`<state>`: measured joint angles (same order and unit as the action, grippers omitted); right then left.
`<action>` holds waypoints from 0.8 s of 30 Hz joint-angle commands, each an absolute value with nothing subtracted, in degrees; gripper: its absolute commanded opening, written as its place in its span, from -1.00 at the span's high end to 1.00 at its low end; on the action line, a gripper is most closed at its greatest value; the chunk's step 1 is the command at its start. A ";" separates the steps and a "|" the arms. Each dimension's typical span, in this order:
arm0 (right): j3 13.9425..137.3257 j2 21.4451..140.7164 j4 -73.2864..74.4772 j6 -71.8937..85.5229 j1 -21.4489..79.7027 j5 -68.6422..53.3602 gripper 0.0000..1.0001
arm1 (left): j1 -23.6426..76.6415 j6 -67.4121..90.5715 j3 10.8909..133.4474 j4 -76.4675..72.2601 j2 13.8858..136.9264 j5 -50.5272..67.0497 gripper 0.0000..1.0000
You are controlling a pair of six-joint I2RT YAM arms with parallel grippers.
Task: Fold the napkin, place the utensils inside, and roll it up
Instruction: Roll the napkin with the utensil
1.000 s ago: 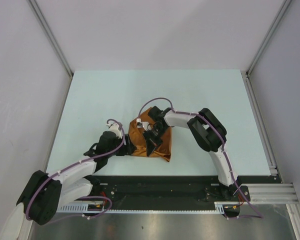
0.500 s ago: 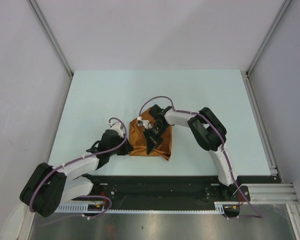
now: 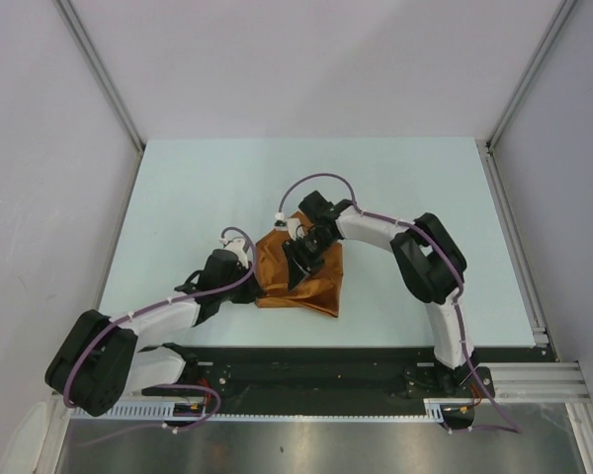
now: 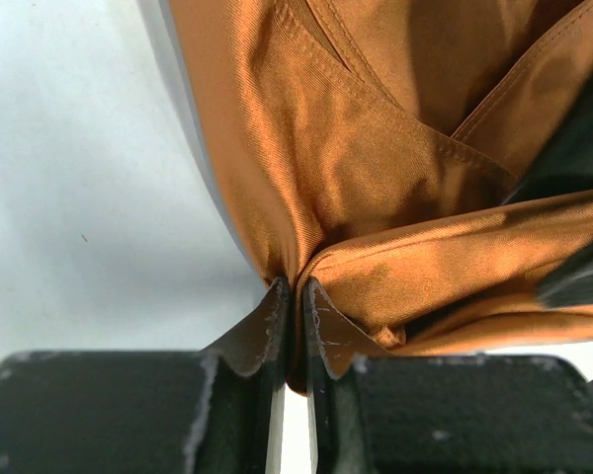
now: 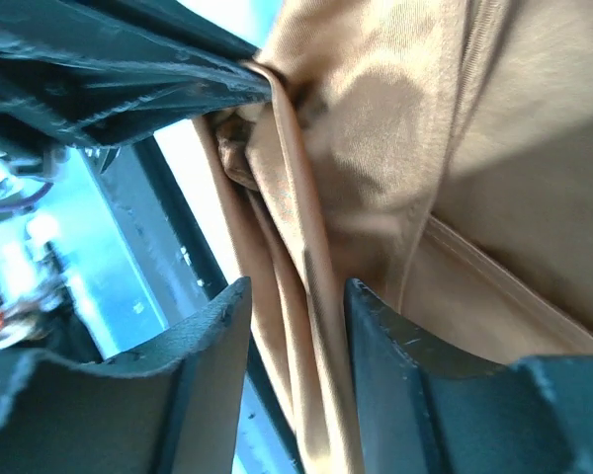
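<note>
Two hands have swapped roles in the last second. The left hand (image 4: 296, 294) has slid forward and pinched down until its jaws are almost together, with a gathered edge of the napkin (image 4: 376, 148) caught between them. The right hand (image 5: 296, 301), which was clamped, has let its jaws part, and a fold of cloth now lies loosely in the gap. It looks like a handover: the left hand anchors the near edge so the right can take a new hold. The napkin lies bunched on the worktop (image 3: 198, 197), fanning out from the left fingertips and passing beneath the right hand. I see no utensils; they may be inside the folds, I cannot tell. The right hand sits low over the cloth and close to the left, so it crowds any roll from this side.
</note>
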<state>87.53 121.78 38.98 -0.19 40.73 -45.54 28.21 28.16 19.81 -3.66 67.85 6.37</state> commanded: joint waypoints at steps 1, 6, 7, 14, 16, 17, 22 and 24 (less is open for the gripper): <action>83.24 110.84 32.09 0.18 40.17 -38.07 0.01 | 28.39 26.63 22.06 -3.08 68.73 8.52 0.74; 77.26 106.53 28.83 -1.32 40.34 -32.44 -0.02 | 28.48 26.54 22.50 -2.99 68.73 8.61 0.74; 76.21 106.78 28.92 -1.41 40.43 -31.91 0.00 | 28.39 26.46 22.50 -2.90 68.82 8.61 0.74; 72.34 106.44 29.45 -0.53 41.39 -31.12 0.59 | 28.39 26.46 22.76 -2.37 68.03 8.61 0.75; 71.28 105.56 28.31 -0.26 41.75 -30.94 0.54 | 28.39 26.37 22.59 -2.37 67.68 8.61 0.75; 70.93 104.34 27.95 -0.26 41.84 -31.20 0.46 | 28.39 26.37 22.50 -2.29 67.41 8.61 0.75; 69.26 99.24 25.23 0.18 45.17 -28.31 0.11 | 28.39 26.19 22.67 -2.37 67.32 8.70 0.75; 67.95 96.52 23.13 -1.74 47.80 -23.94 0.01 | 28.39 26.10 22.59 -2.37 67.67 8.61 0.76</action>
